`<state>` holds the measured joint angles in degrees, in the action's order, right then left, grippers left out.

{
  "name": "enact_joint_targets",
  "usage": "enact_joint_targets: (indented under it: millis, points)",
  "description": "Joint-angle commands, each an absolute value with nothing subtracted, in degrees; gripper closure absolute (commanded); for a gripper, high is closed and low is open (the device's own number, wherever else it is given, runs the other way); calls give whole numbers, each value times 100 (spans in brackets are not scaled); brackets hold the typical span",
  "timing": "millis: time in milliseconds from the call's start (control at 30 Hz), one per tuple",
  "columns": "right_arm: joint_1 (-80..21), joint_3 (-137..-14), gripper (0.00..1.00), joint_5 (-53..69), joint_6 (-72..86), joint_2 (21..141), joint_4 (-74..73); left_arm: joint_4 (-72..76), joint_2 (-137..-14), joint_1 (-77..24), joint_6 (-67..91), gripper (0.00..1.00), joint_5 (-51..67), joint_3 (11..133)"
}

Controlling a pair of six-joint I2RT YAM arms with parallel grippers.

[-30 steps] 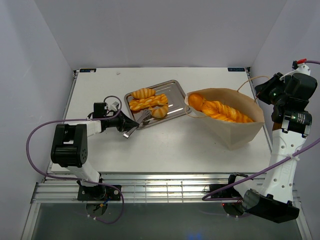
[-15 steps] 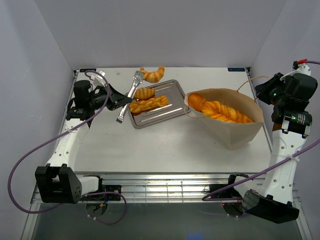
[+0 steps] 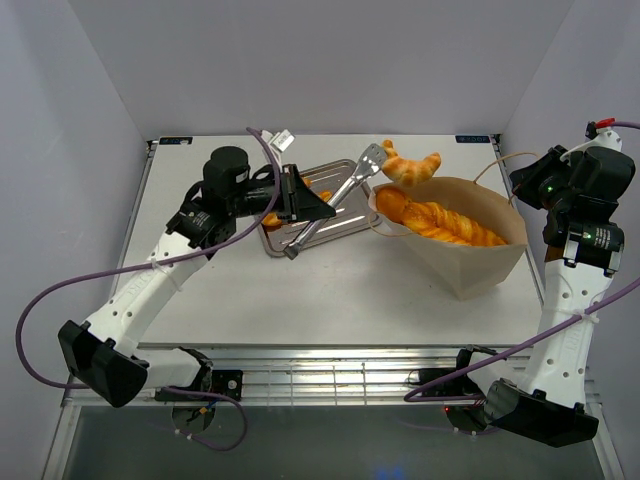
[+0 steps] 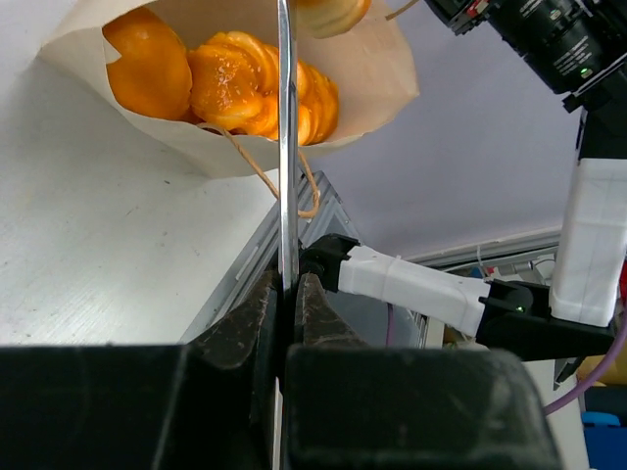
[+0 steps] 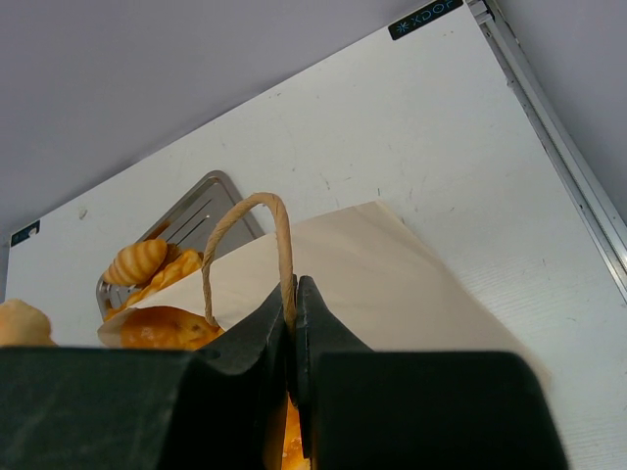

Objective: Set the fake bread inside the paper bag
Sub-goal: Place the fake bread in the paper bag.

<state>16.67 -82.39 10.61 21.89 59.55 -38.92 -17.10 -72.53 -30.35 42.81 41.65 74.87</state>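
Observation:
My left gripper [image 3: 305,207] [image 4: 286,284] is shut on the metal tongs [image 3: 345,188] [image 4: 285,147]. The tongs pinch a glossy croissant [image 3: 412,165] of the fake bread, held just above the mouth of the paper bag [image 3: 478,250] [image 4: 377,73]. The bag stands with its opening facing up, and a braided baguette [image 3: 440,222] and a round piece [image 4: 147,69] sit inside. More bread [image 5: 137,262] rests on the silver tray [image 3: 340,222], mostly hidden by my left arm in the top view. My right gripper [image 3: 522,183] [image 5: 294,294] is shut on the bag's string handle [image 5: 240,211].
The tray [image 5: 191,220] lies just left of the bag's mouth. White walls close in the table on the left, back and right. The bag's other handle [image 4: 265,176] hangs loose under its opening.
My left arm has swung right from the tray's far-left side, carrying the tongs and croissant from behind the tray to over the bag's mouth. The right arm and bag have not moved.

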Motion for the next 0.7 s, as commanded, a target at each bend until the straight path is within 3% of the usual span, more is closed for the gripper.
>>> enact_joint_targets:
  millis: [0, 300, 433, 667]
  points:
    - [1688, -8464, 92, 1037, 2197, 5810, -3498, -1811, -7128, -3453, 4166, 93, 3648, 7550]
    - [1687, -8429, 92, 1072, 2232, 5783, -3472, -1784, -7768, -4605, 4131, 92, 3103, 7795]
    - [1696, -8464, 92, 1020, 2197, 5766, -3498, -1732, -8182, -4764, 4122, 73, 3041, 8033]
    - [1688, -8499, 92, 1019, 2180, 5766, -3525, -1468, -8587, -4790, 4192, 53, 3260, 8270]
